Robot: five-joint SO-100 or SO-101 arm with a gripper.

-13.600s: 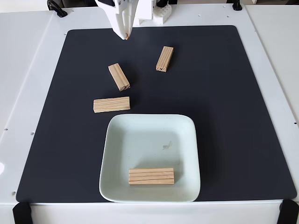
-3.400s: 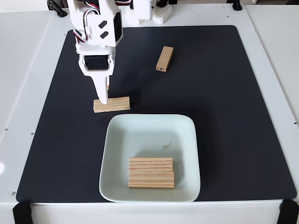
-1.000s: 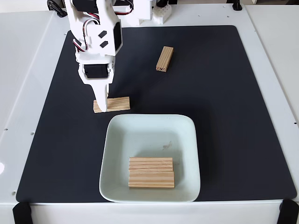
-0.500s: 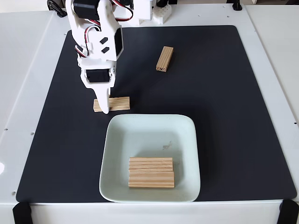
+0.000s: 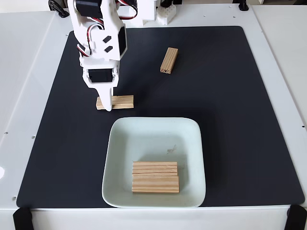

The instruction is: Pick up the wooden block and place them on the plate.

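In the fixed view my white gripper [image 5: 107, 105] points down over the left part of a wooden block [image 5: 121, 101] lying on the black mat just above the plate's upper left corner. The jaws look shut on this block, one finger in front of it, the other hidden behind. Another wooden block [image 5: 169, 60] lies alone on the mat at the upper middle. Two wooden blocks [image 5: 155, 167] [image 5: 155, 184] lie side by side in the lower part of the pale mint-green plate [image 5: 115, 143].
The black mat [image 5: 240, 120] covers most of the white table. The arm's base and black cables [image 5: 57, 7] sit at the top edge. Bare mat stretches right of the plate and left of the gripper.
The gripper came down onto the block by the plate. In the last half second that block shifted slightly up in the picture and turned level.
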